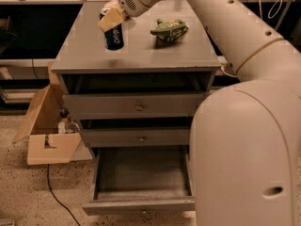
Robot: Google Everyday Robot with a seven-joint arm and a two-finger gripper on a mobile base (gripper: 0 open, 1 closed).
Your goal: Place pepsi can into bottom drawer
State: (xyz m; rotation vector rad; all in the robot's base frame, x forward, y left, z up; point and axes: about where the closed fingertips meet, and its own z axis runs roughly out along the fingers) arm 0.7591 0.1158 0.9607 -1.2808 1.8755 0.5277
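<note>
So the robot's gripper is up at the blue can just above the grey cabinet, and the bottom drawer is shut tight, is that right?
Not quite. The camera view shows the bottom drawer pulled out and open, not shut. The rest holds: the gripper is at the pepsi can, just above the cabinet.
</note>
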